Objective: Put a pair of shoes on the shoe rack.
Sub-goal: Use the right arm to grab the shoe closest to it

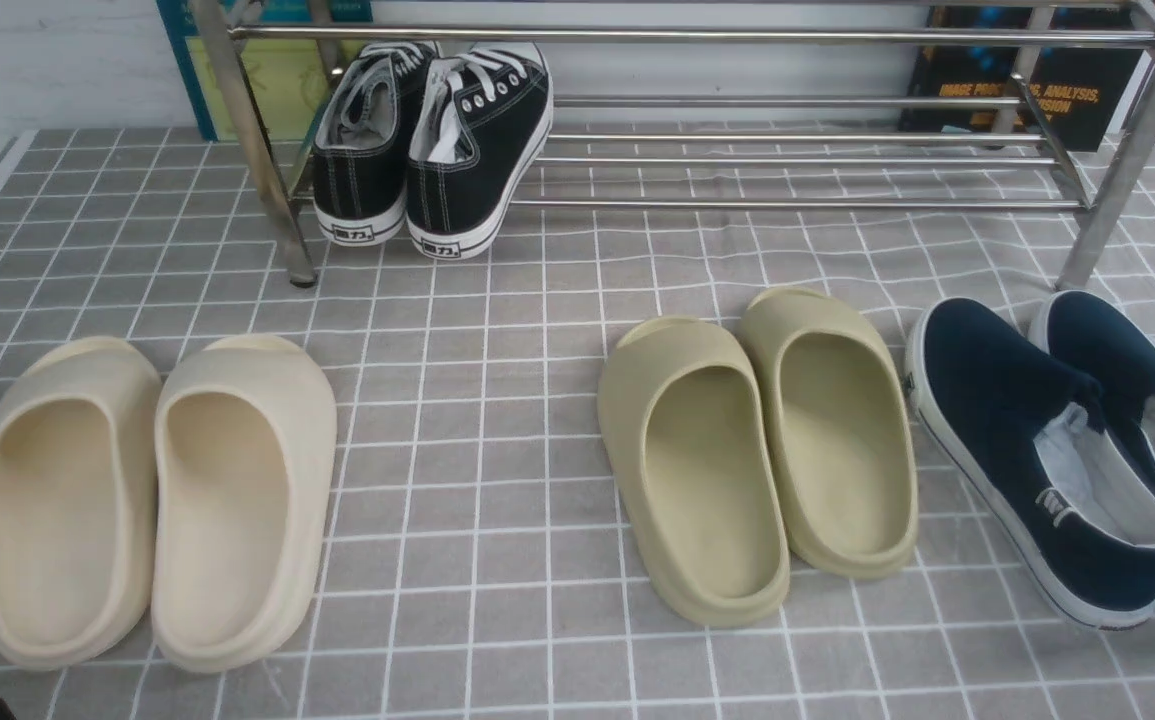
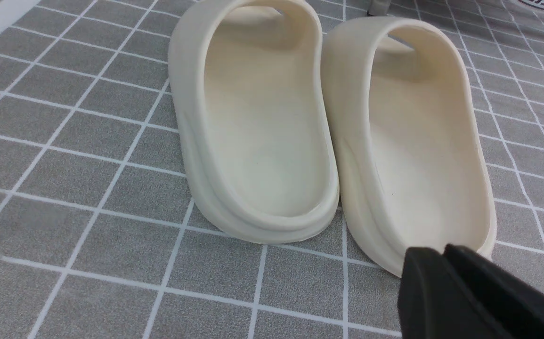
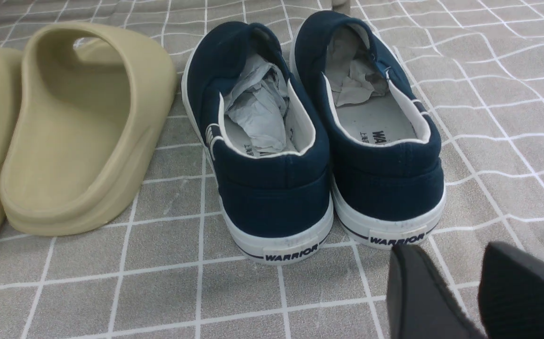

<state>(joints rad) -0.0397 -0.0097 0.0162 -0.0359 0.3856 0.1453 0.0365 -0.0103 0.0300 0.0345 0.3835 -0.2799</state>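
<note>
pair of shoes [image 3: 276, 197] on the cloth, heels near right pincer [image 3: 458, 256], parted and empty, left pincer [image 2: 439, 252] closed

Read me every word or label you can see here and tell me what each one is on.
"WARRIOR": heel tab of both navy shoes.
"WA", cut off: insole of one navy shoe.
"IMAGE PROC... ANALYSIS": black poster behind the shoe rack, partly hidden.
Heel labels on the black sneakers: too blurred to read.

Grey grid cloth [image 1: 497, 420] w/ cream slides [image 1: 237, 500] L; olive slides [image 1: 757, 450] mid; navy slip-ons [image 1: 1027, 440] R; rack [image 1: 787, 205] behind.
</note>
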